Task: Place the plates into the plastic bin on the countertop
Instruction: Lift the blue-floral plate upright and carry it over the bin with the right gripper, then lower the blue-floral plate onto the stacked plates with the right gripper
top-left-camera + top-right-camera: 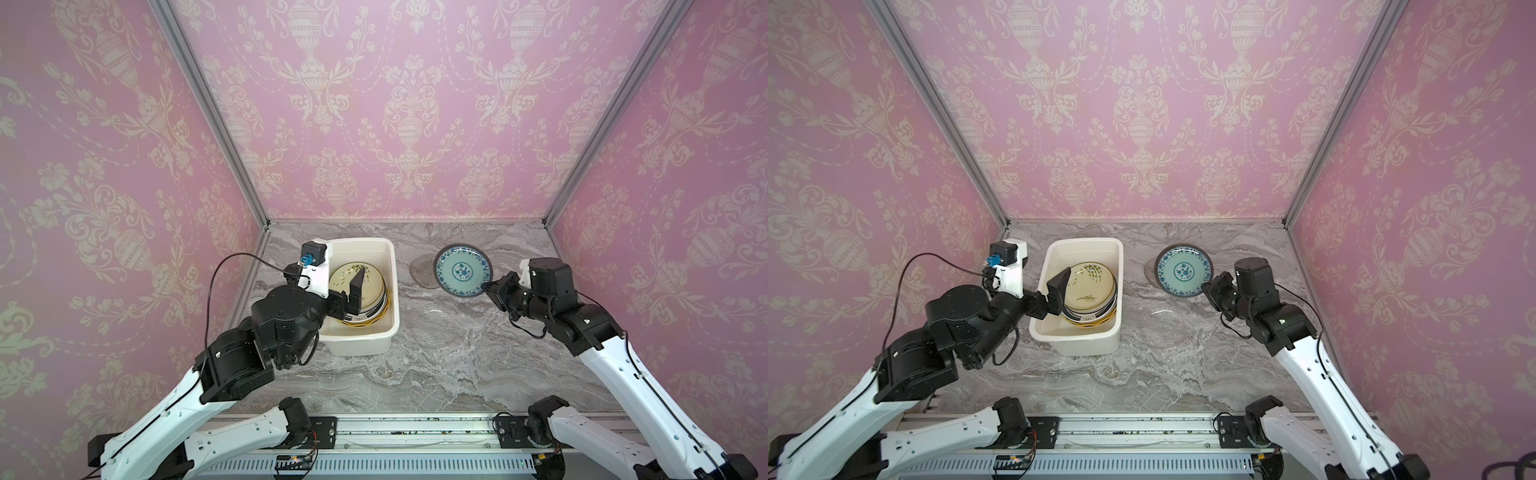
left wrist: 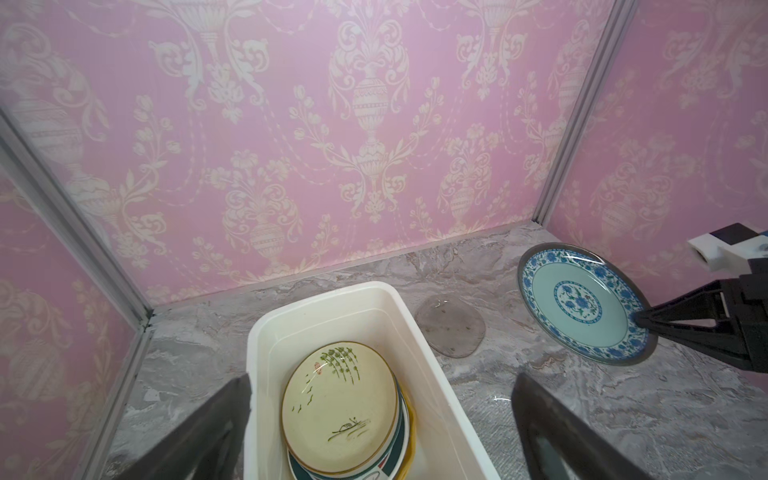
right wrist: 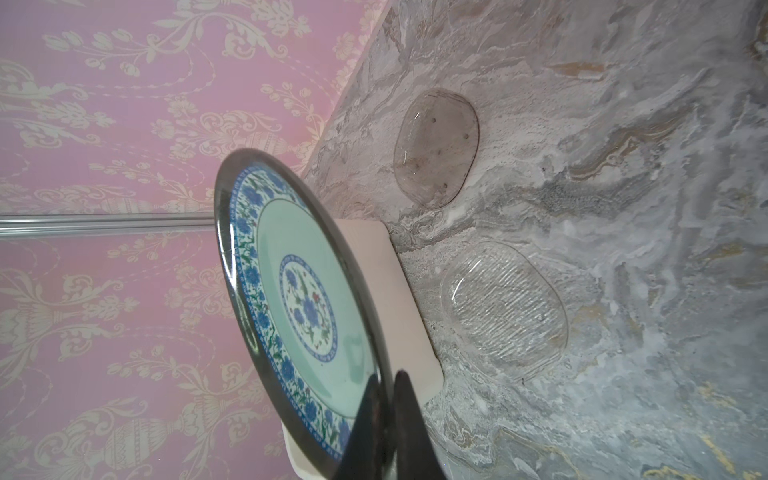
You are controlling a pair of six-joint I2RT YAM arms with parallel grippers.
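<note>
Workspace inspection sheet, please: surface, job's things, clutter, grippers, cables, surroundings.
Surface: grey veined countertop.
Job's things: white plastic bin holds a plate stack, cream sprigged plate on top; blue-patterned plate lifted and tilted; grey glass plate and clear ribbed plate lie on the countertop.
Clutter: nothing seen.
Grippers: left gripper open above the bin; right gripper shut on the blue-patterned plate's rim.
Cables: black cable loops beside the left arm.
Surroundings: pink patterned walls; aluminium rail in front.
</note>
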